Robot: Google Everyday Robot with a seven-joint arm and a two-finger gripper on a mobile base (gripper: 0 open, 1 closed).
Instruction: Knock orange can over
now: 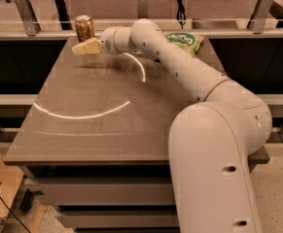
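The orange can [84, 28] stands upright at the far left corner of the table [102, 125], orange-brown with a silver top rim. My gripper [86, 47] is at the end of the white arm reaching across the table. Its pale tip is right in front of the can's lower half, overlapping it in view; I cannot tell whether it touches.
A green crinkled snack bag [184, 41] lies at the far right of the table, partly behind my arm. The arm's large white body [214, 164] fills the right foreground and hides the table's right side. A railing with posts [24, 13] runs behind the table.
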